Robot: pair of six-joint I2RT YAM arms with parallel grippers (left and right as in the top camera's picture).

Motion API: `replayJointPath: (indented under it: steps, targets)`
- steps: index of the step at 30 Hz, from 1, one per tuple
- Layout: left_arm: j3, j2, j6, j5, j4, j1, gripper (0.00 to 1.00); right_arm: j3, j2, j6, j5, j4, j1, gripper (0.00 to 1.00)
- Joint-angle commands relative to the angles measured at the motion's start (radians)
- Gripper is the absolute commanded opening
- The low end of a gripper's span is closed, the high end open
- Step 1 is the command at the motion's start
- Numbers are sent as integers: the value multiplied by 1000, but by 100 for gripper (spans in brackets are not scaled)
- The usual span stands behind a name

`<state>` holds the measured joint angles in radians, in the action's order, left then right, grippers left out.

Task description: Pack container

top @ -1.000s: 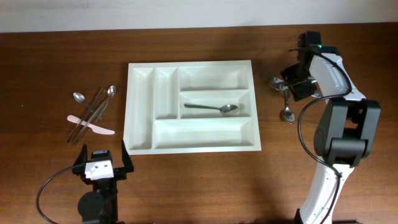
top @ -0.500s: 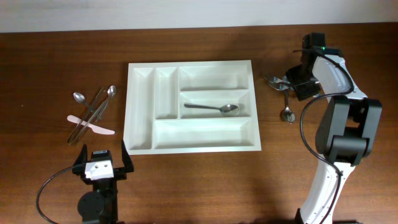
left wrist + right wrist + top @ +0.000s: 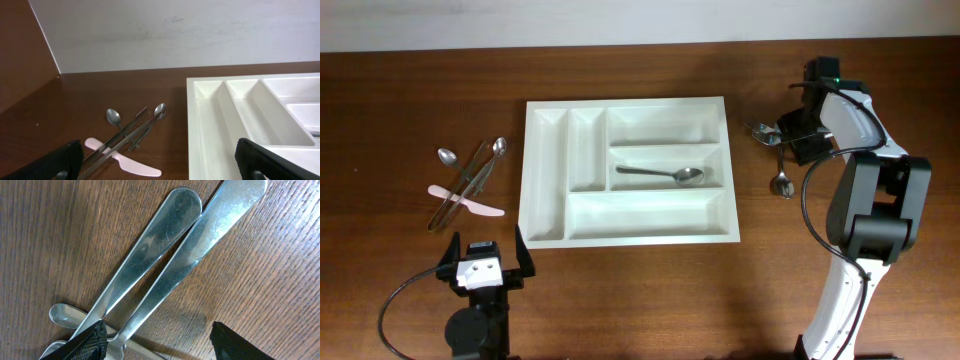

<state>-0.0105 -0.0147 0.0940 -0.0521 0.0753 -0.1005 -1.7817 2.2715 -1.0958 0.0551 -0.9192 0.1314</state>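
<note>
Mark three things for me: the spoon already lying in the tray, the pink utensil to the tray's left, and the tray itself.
spoon in the tray (image 3: 660, 173), overhead view, middle of its handle.
pink utensil (image 3: 477, 206), overhead view, flat stretch right of the crossing metal pieces.
tray (image 3: 625, 102), overhead view, far rim.

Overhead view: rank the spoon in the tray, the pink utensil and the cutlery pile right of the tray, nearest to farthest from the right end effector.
1. Cutlery pile, at the right end effector.
2. Spoon, in the tray's middle compartment.
3. Pink utensil, far left.

White tray (image 3: 640, 215), silver spoon (image 3: 665, 174), pale pink knife (image 3: 470, 202), brown wood-grain table (image 3: 400, 100).
</note>
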Motion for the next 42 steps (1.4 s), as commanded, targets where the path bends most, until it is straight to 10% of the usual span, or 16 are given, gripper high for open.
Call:
replayJointPath:
  steps: [1, 19, 42]
  targets:
    - [2, 10, 10, 11, 5, -5, 99, 5, 19, -6, -2, -1, -1, 67]
    - [2, 10, 10, 11, 5, -5, 99, 5, 27, -12, -133, -140, 13, 66]
    - [2, 10, 10, 11, 5, -5, 99, -29, 27, 93, -211, 114, 38, 71]
